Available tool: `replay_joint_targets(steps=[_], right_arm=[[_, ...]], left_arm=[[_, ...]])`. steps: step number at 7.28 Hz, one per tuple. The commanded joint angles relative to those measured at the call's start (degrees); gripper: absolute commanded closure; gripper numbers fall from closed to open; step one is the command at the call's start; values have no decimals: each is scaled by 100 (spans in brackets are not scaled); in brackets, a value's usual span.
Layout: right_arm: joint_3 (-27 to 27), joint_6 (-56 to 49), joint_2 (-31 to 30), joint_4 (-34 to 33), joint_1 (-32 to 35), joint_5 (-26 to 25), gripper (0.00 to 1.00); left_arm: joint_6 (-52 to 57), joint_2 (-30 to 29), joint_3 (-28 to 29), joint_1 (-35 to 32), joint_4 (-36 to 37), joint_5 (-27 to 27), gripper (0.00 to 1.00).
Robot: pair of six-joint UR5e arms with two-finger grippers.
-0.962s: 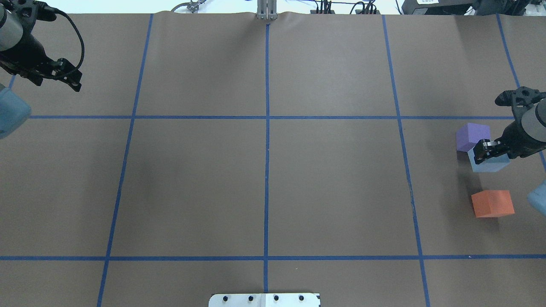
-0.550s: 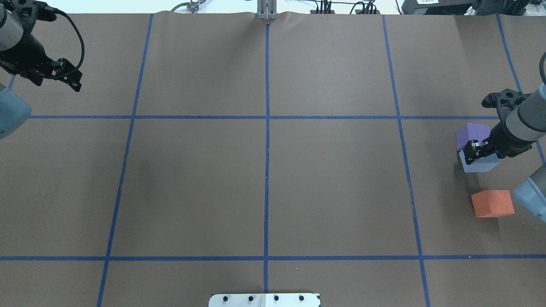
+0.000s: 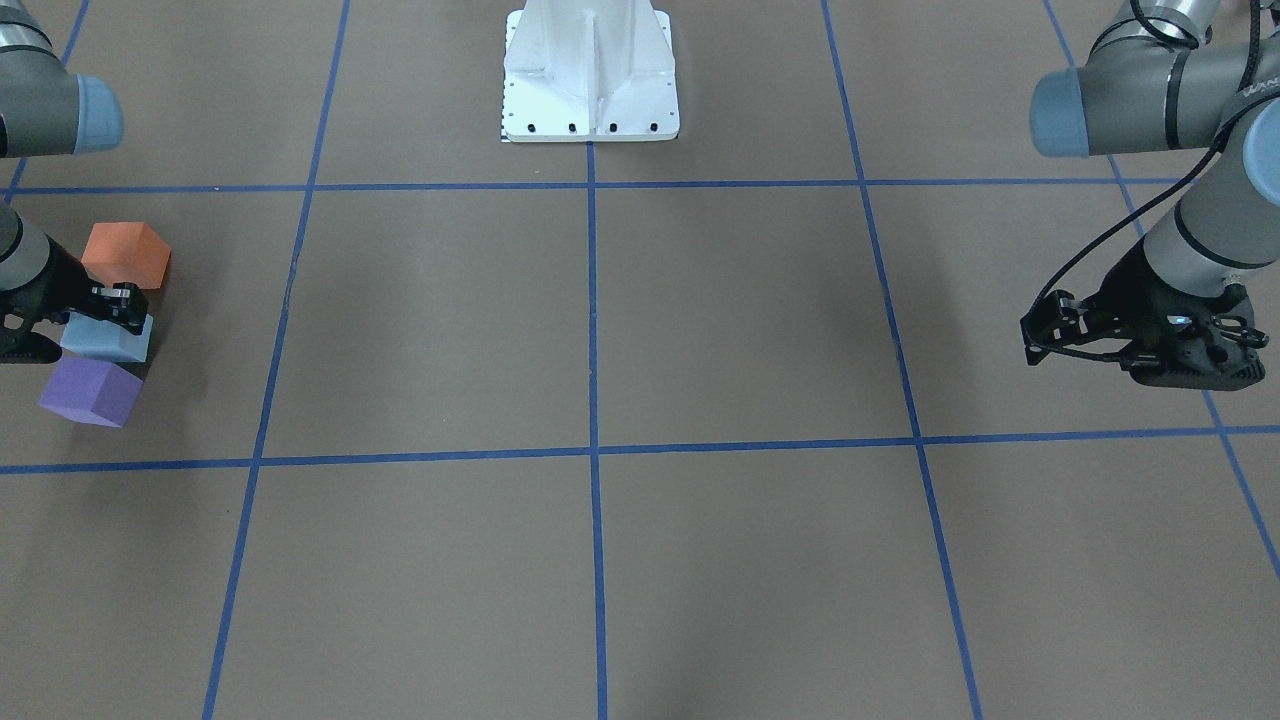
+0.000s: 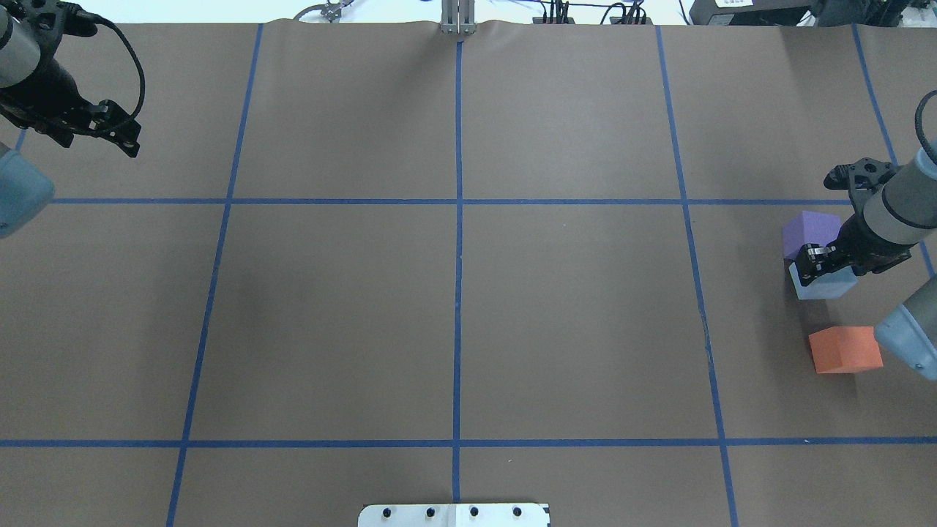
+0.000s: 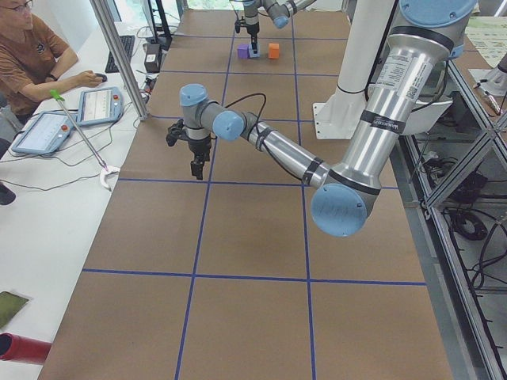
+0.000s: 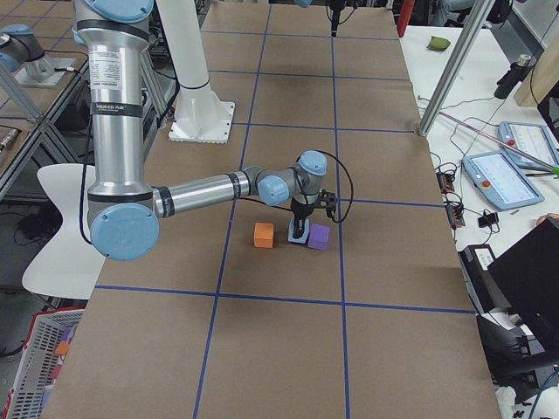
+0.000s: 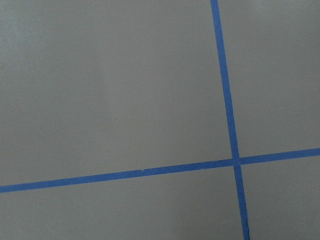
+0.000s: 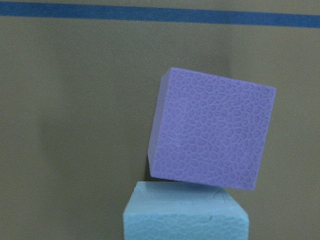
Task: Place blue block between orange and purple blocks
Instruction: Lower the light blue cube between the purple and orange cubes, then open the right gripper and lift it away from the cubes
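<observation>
**Blue block in the gap, not yet let go**

The right claw [image 4: 814, 263] is clamped on the blue block [image 4: 827, 285]. The block sits between the purple block [image 4: 809, 228] and the orange block [image 4: 845, 350], just beside the purple one and farther from the orange. I cannot tell whether it rests on the bench [image 4: 468, 315]. What seems left is to set it down and release it. The left claw [image 4: 121, 135] hangs well apart, and it is fully open.

We looked steeply down on the table [image 4: 571, 315] from behind the robot's base [image 4: 454, 514] and, facing it, from across. 2 end cameras looked along it (both far off). The right wrist camera sat close over the purple block [image 8: 212, 132], which 4 other views shared.
</observation>
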Motion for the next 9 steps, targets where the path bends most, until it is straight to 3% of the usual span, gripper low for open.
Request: replay_joint_targets(steps=[1, 4, 7, 9], right_arm=[[1, 46, -2, 0, 0, -10, 2], [97, 19, -28, 9, 26, -1, 0], [1237, -68, -440, -70, 655, 60, 0], [1198, -1990, -808, -140, 1638, 226, 0]], left_arm=[[-1, -7, 3, 0, 0, 0, 0], [-1, -16, 29, 0, -9, 0, 0], [51, 10, -23, 0, -9, 0, 0], [662, 315, -303, -157, 0, -35, 0]])
